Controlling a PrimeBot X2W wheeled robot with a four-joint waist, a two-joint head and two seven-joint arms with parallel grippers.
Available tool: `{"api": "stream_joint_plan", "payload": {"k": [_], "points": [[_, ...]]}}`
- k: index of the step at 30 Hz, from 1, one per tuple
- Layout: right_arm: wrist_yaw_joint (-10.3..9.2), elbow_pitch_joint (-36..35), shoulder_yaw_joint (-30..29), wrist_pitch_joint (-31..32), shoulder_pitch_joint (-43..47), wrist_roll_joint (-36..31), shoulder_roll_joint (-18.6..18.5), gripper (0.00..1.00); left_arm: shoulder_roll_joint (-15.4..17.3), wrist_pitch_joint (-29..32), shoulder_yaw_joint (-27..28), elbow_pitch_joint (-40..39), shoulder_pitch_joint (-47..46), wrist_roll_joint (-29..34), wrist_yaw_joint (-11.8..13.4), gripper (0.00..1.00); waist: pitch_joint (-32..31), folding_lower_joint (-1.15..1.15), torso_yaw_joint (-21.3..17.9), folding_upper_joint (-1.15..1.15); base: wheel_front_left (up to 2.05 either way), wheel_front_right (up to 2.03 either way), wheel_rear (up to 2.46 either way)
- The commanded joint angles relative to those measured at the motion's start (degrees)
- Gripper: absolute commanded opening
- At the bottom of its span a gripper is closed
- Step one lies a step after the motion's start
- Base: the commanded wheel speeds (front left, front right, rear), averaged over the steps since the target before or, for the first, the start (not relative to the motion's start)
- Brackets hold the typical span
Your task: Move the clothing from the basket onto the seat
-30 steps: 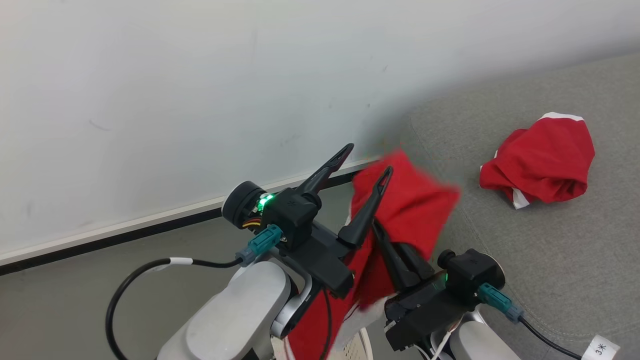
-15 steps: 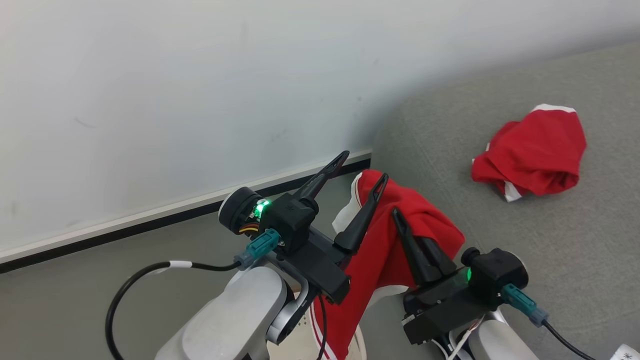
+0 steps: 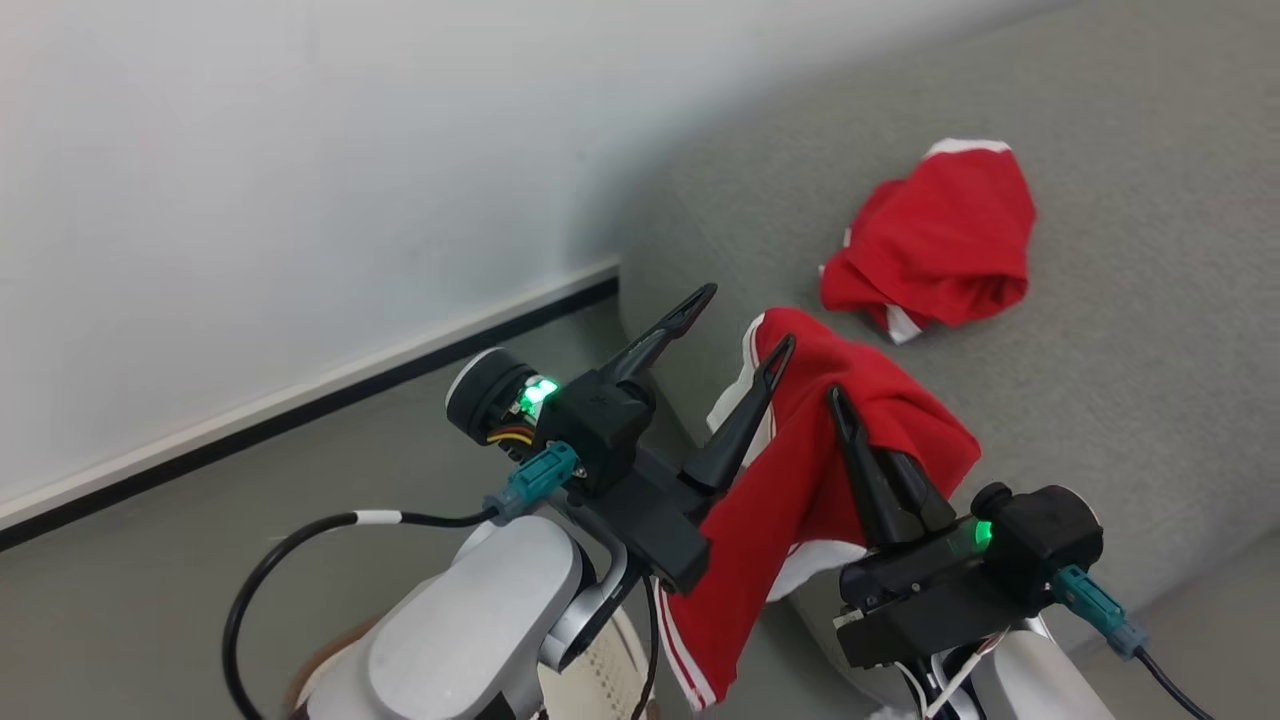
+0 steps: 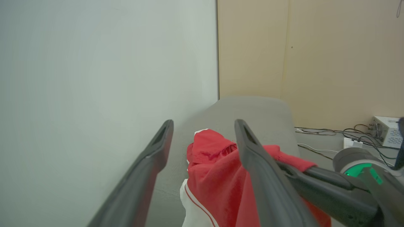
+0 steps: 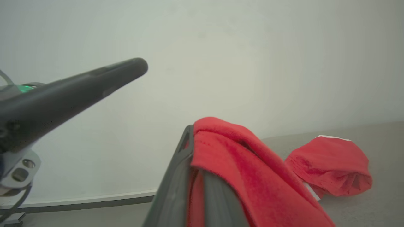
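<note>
Carrying step: the right end effector [image 3: 845, 410] is clamped shut on a red garment [image 3: 800, 490] hanging at the edge of the seat [image 3: 1150, 350]; the left end effector [image 3: 745, 316] gapes wide, empty. Next, probably: carry it over the seat, near the 1 other garment [image 3: 935, 245], and release.

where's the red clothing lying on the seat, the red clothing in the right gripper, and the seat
loose red clothing [image 3: 935, 245], head view, middle of the crumpled bundle
held red clothing [image 3: 790, 490], head view, middle of the hanging fold
seat [image 3: 1150, 330], head view, bare grey cushion fabric
</note>
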Motion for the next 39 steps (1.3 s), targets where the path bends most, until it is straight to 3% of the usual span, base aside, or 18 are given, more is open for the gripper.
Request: {"api": "stream_joint_plan", "payload": {"k": [1,7,23,31,39], "points": [[0.03,-0.6,-0.3,-0.1,0.2,-0.2,0.5,0.0,0.3,0.4,-0.3,-0.1,-0.7,0.8,-0.2,1.0,3.7,0.0,-4.1,-0.01,0.0,0.0,0.0],[0.03,-2.9,-2.5,-0.1,0.5,-0.9,2.2,0.0,0.4,1.6,-1.6,0.5,-2.3,1.3,-1.0,1.0,7.0,0.0,-8.1,-0.01,0.0,0.0,0.0],[0.03,-7.0,-9.4,-0.1,2.8,-2.3,5.1,0.0,-1.7,1.1,-5.5,5.0,-6.0,0.4,-4.4,1.0,11.3,0.0,-9.5,-0.01,0.0,0.0,0.0],[0.03,-9.2,-14.3,-0.1,-4.7,0.0,4.7,0.0,-0.5,3.6,-6.5,5.1,-7.8,1.6,-4.1,1.0,16.4,0.0,-9.5,-0.01,0.0,0.0,0.0],[0.03,-10.9,-21.3,-0.1,-18.6,3.2,1.8,0.0,1.5,8.8,-7.9,1.9,-13.1,4.8,-4.4,1.0,26.8,0.0,-8.3,-0.01,0.0,0.0,0.0]]}}
